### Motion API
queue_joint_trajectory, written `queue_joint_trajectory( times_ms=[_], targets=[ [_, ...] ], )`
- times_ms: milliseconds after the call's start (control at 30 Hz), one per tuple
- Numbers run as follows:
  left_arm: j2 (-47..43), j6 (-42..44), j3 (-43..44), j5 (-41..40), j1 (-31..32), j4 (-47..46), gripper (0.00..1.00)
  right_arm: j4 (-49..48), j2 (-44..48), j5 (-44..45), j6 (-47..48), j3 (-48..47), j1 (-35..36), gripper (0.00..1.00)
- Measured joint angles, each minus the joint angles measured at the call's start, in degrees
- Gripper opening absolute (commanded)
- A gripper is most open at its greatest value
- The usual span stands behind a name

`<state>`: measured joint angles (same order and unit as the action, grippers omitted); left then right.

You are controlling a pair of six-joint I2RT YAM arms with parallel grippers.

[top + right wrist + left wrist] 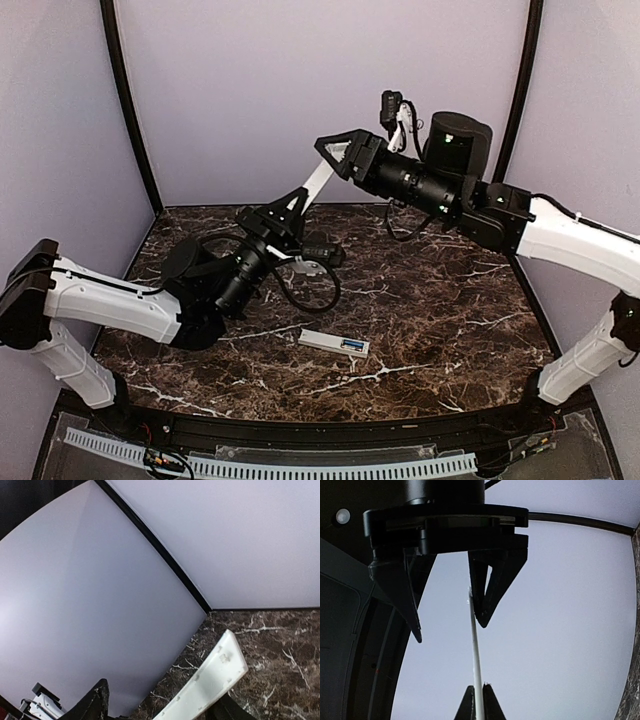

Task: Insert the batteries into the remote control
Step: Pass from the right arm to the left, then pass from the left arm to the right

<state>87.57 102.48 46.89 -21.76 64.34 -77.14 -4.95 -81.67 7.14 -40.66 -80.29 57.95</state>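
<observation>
The remote [328, 341] lies flat on the table [450, 300], a little toward 6 o'clock from its middle and well apart from both grippers, its long axis running from 9 to 3 o'clock with the 3 o'clock end dipping slightly toward the arms. Its recess faces up and a blue battery [352, 345] sits in the 3 o'clock end; whether a second one lies beside it is too small to tell. At 11 o'clock from the remote, raised off the marble, the left gripper [293, 207] is clenched on the lower end of the cover [315, 183], a thin white strip that slants away toward 1 o'clock into the right gripper [326, 160]. In the left wrist view the cover [475, 660] shows edge-on, pinched at 6 o'clock by the left gripper [479, 703] and rising toward 12 o'clock. There its top end touches the inner face of one finger [492, 587] of the right gripper [450, 632], while the other finger [400, 590] stands clear of it, so those jaws are spread and grip nothing. In the right wrist view the cover [212, 677] shows its inner face with small tabs, lying between the wide-set fingers nearer the one at 5 o'clock [230, 712], its far end pointing to 1 o'clock over the table [280, 645]
</observation>
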Motion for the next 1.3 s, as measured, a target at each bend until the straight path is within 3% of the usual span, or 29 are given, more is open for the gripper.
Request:
queue_joint_trajectory(
  times_ms=[200,300,433,633,700,1300],
  targets=[
    [-7.3,-14.4,0.9,-2.1,2.3,1.9,0.00,-8.8,4.9,-10.1,9.7,3.7,0.0,0.75],
    [-14.9,-25.3,0.9,-1.2,2.8,3.0,0.00,-13.4,6.8,-14.9,13.2,4.7,0.0,0.89],
    [-23.7,-37.2,0.9,1.6,2.8,5.8,0.00,-18.0,7.0,-20.3,15.5,5.4,-0.1,0.98],
    [-24.7,-45.2,0.7,5.2,3.1,8.9,0.00,-22.0,0.9,-25.4,14.0,2.2,0.1,0.96],
    [-24.0,-46.3,0.1,5.8,3.1,10.7,0.00,-23.0,-2.0,-26.5,13.4,0.0,0.5,0.94],
    [-21.4,-43.1,-0.3,5.8,3.7,11.3,0.00,-27.6,-11.5,-28.9,2.0,-10.6,2.5,0.41]
  ],
)
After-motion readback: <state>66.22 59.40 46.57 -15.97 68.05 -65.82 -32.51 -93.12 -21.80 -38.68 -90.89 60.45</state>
